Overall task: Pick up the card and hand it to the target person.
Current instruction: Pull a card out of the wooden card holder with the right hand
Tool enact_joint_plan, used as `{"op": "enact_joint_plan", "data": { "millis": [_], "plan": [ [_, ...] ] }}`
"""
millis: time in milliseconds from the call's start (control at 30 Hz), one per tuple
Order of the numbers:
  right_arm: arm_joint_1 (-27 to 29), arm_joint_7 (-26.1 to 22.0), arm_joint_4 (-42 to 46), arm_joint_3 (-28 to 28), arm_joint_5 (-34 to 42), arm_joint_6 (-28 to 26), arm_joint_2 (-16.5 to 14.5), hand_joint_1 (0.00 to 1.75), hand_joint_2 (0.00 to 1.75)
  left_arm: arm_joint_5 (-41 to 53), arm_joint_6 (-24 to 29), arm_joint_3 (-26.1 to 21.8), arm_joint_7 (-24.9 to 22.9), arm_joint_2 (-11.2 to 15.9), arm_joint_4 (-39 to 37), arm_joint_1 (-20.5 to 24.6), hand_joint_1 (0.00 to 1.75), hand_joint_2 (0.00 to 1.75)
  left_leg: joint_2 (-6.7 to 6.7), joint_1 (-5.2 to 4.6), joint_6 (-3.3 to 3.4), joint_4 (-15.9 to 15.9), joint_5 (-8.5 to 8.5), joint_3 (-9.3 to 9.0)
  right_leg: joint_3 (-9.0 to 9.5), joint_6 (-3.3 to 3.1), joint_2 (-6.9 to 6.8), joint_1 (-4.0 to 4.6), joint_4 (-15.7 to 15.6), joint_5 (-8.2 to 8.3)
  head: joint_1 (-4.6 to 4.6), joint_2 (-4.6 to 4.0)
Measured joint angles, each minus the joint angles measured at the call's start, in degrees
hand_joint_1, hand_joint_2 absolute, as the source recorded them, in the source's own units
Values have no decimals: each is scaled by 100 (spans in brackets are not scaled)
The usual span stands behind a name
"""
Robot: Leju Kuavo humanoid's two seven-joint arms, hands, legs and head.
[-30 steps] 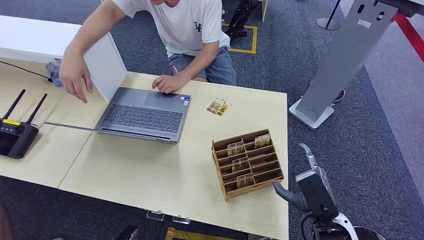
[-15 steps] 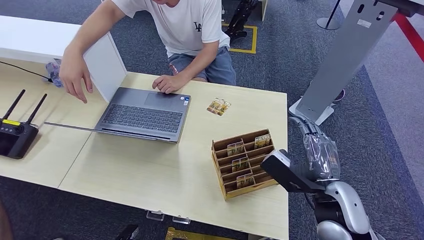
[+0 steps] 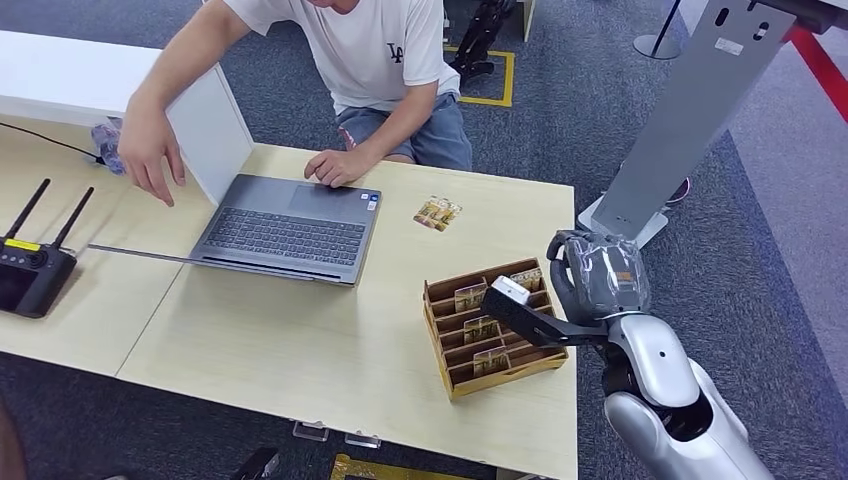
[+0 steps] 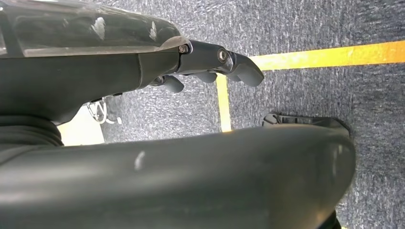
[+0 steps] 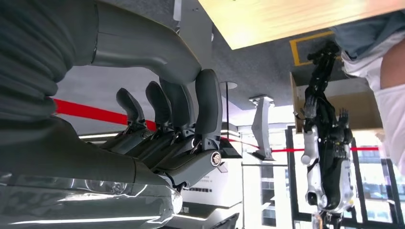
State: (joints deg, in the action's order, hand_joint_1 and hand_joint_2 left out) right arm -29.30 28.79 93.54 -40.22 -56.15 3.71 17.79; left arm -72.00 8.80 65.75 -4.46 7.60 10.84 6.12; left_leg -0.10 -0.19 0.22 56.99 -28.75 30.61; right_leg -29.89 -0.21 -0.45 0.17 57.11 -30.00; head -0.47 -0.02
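Cards (image 3: pixel 479 328) in wooden rack (image 3: pixel 452 378), just left of empty right hand (image 3: pixel 597 275).

The head camera is looking steeply down on the surface (image 3: pixel 330 350) from above. Each wrist camera is sitting close behind its own fingers (image 5: pixel 191 119), one facing carpet (image 4: pixel 296 28).

right arm (image 3: pixel 665 395): silver shell | right hand (image 3: pixel 597 275): grey ribbed cover | fingers (image 5: pixel 181 107): dark grey
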Motion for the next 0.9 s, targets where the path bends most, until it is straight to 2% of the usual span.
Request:
{"op": "enact_joint_plan", "data": {
  "millis": [233,333,500,600,900],
  "plan": [
    [-321,86,-623,-391,112,70,-91,132,175,-8,-53,0,54,-3,0,2,0,0,-2,0,0,0,0,2,-1,0,-3,0,0,0,2,0],
    [-382,115,-798,-500,179,74,-100,124,175,-8,-56,0,55,-4,0,0,0,0,-1,0,0,0,0,3,-2,0,-3,0,0,0,2,0],
    [-473,164,-1025,-646,285,51,-120,85,175,-16,-60,0,61,-4,0,-1,0,0,-1,0,0,0,0,2,-2,0,-3,0,0,0,2,0],
    [-512,191,-1127,-714,338,43,-124,68,175,-38,-66,1,61,-4,0,-1,0,0,-1,0,0,0,0,2,-2,0,-3,0,0,0,2,0],
    [-568,269,-1326,-848,434,27,-124,62,175,-54,-144,0,62,-4,0,-6,0,0,-1,0,0,0,0,2,-3,0,-3,0,0,0,2,0]
  ]
}}
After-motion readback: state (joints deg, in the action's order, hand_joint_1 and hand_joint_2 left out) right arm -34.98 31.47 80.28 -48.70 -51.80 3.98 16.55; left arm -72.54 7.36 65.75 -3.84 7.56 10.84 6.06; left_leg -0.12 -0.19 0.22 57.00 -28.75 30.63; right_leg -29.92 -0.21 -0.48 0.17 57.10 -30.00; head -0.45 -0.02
